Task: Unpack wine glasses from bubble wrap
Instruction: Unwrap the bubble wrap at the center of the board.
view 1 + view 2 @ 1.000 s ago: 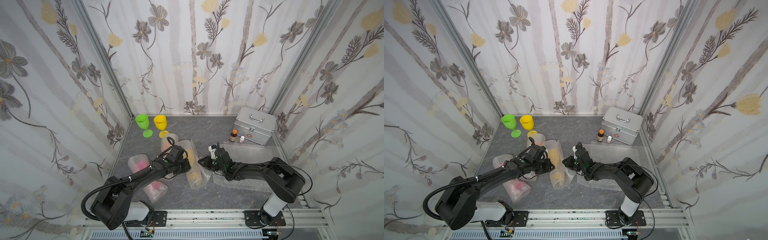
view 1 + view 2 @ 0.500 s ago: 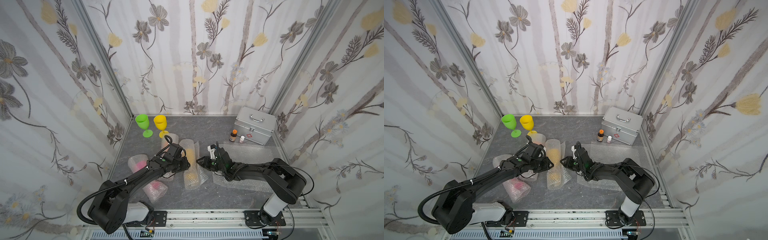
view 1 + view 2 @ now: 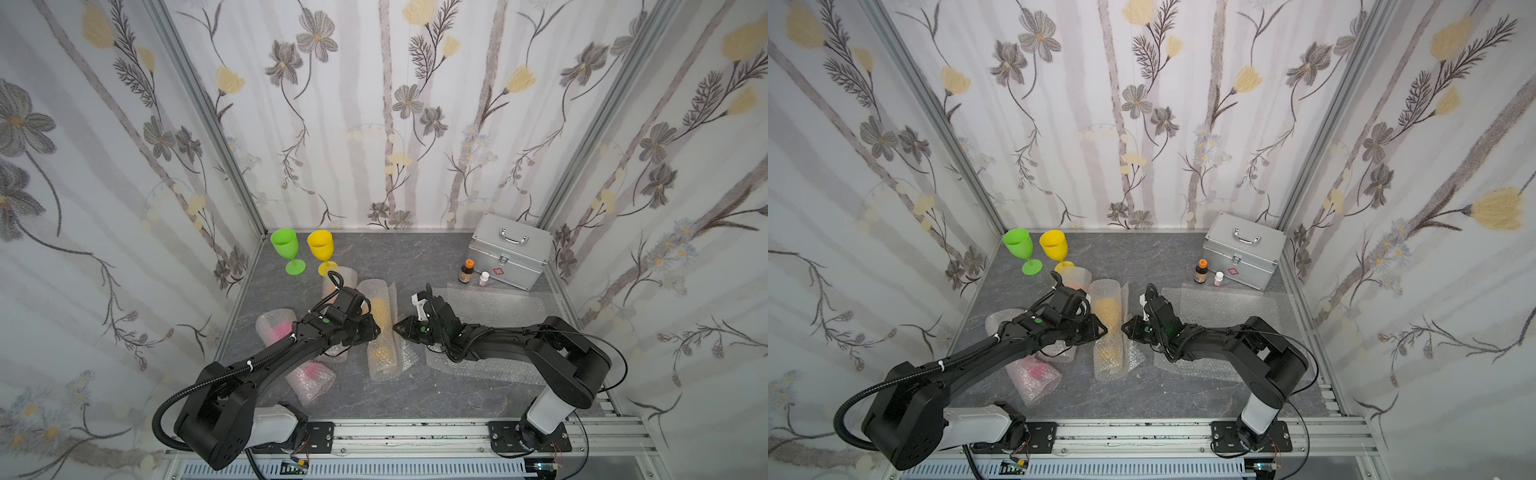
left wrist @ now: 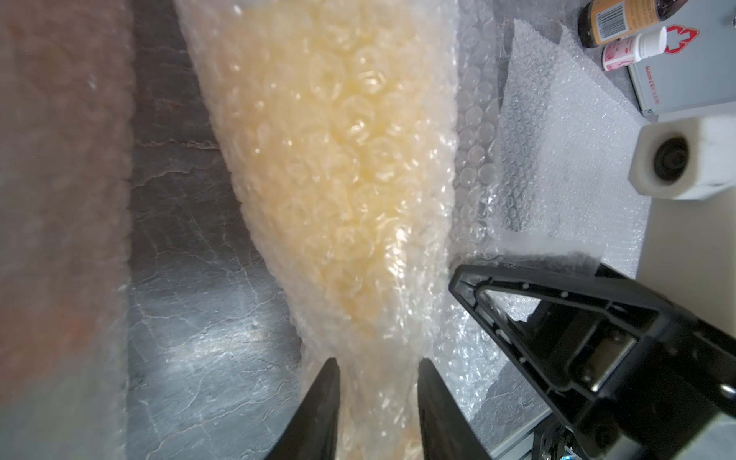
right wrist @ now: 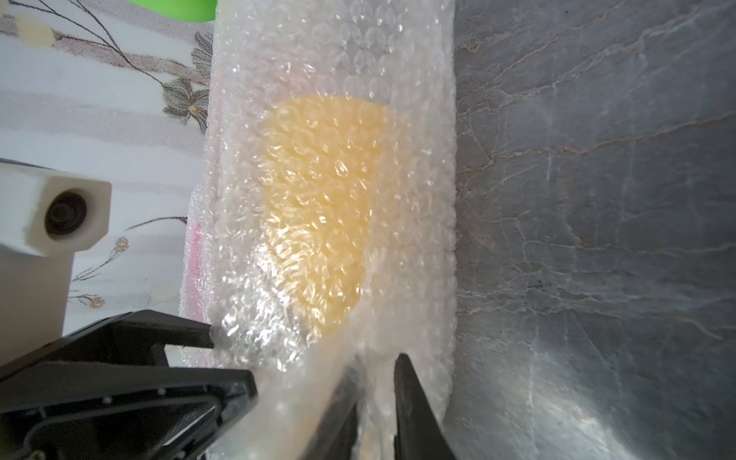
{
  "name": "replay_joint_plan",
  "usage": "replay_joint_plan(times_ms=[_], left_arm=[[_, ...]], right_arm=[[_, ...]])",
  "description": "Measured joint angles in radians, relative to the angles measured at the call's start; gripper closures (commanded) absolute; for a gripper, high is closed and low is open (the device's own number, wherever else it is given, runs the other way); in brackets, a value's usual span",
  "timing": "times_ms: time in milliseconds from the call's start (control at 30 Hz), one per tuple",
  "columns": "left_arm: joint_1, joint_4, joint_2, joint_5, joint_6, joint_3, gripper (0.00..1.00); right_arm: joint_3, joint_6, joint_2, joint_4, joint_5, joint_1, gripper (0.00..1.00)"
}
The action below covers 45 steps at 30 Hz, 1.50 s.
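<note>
Swung the middle bubble-wrap roll (image 3: 384, 361) round since a second ago: slanted then, lying straight on the table (image 3: 415, 257) now, pointing at the back wall. Holding an amber-yellow goblet (image 4: 338, 159) inside, rim toward that wall, foot toward the near edge. Got the left pincer (image 4: 378, 364) up against the roll's narrow middle from one side, fingers (image 4: 320, 410) either side of the wrap and squeezing it lightly. Got the right pincer (image 5: 376, 358) facing it from the opposite side, nearly closed, pinching a loose flap of the same roll. Tips close together in both top views, roll between them. Elsewhere: lime green goblet (image 3: 284, 245) and yellow goblet (image 3: 320, 245) upright and unwrapped in the far left corner. Also a flat bubble-wrap sheet (image 3: 498, 307) under the right arm.
</note>
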Motion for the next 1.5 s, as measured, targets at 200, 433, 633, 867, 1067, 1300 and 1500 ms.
replay_joint_plan(times_ms=[200,433,633,867,1067,1300,1500], left_arm=[[0.006,-0.002,-0.006,0.0,0.0,0.0,0.49],[0.006,-0.007,-0.006,0.001,0.0,0.015,0.42],[0.01,-0.01,-0.003,0.004,0.0,0.027,0.41],[0.014,-0.014,0.02,0.017,0.0,0.051,0.41],[0.014,-0.022,0.039,0.031,0.005,0.083,0.36],[0.0,-0.053,0.084,0.026,0.026,0.104,0.3],[-0.029,-0.093,0.157,-0.008,0.051,0.148,0.31]], right_arm=[[0.002,-0.027,-0.048,-0.03,0.032,0.0,0.95],[0.003,-0.063,-0.121,-0.089,0.035,-0.002,0.99],[0.003,-0.079,-0.161,-0.123,0.003,-0.015,1.0],[-0.023,-0.089,-0.216,-0.138,-0.097,-0.061,1.0],[-0.078,-0.078,-0.282,-0.106,-0.183,-0.127,1.0],[-0.103,-0.078,-0.36,-0.106,-0.255,-0.172,1.0],[-0.116,-0.08,-0.421,-0.126,-0.282,-0.195,1.0]])
